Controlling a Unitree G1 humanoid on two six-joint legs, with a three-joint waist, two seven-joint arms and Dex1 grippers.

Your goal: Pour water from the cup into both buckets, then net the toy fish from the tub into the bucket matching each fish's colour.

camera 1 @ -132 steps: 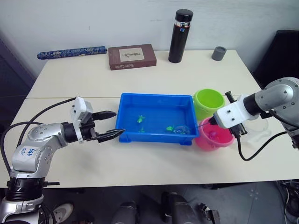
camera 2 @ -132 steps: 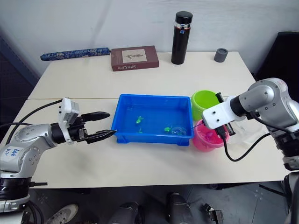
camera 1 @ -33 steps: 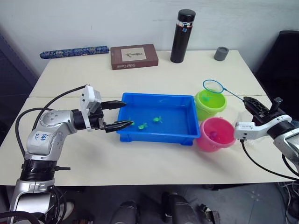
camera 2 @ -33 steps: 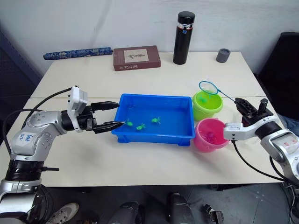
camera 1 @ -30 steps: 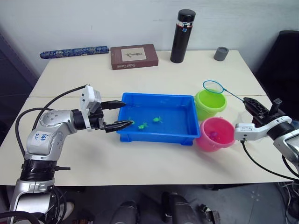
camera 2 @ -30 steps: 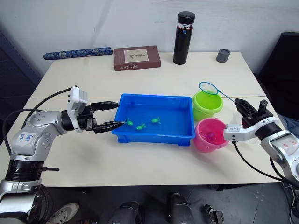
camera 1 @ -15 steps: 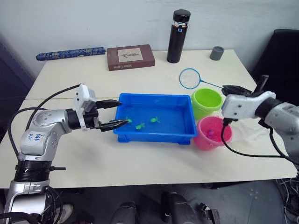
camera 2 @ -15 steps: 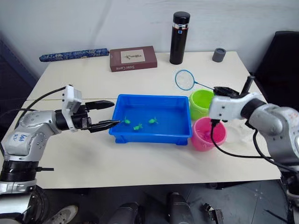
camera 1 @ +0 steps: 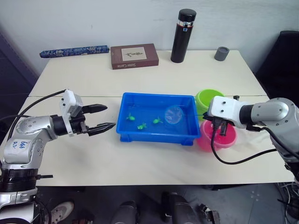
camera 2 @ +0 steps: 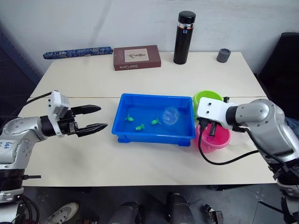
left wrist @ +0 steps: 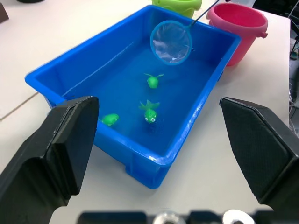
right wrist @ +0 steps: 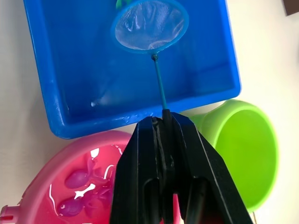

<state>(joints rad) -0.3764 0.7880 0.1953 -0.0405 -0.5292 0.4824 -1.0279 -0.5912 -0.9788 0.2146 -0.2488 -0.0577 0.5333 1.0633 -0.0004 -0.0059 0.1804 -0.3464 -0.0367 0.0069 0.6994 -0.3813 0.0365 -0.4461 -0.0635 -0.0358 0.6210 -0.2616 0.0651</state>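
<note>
Two black fingers of the right gripper (right wrist: 164, 122) clamp the thin dark handle of the small light-blue-rimmed hoop net (right wrist: 149, 24), held over the shallow bright-blue plastic tub (camera 1: 158, 136) at centre frame. Right wrist view reveals magenta toy fish (right wrist: 77, 178) inside the pink bucket (right wrist: 46, 161), beside the lime green bucket (right wrist: 243, 144). Left gripper (camera 1: 103, 117), centre-left, gapes empty.

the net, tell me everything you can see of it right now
The net is a small round hoop with a light-blue rim and fine, see-through whitish mesh, on a thin dark straight handle. The right gripper is shut on the handle's end. The hoop hangs tilted over the right part of the blue tub, near the green fish; whether it touches the water cannot be told. The mesh looks empty.
</note>
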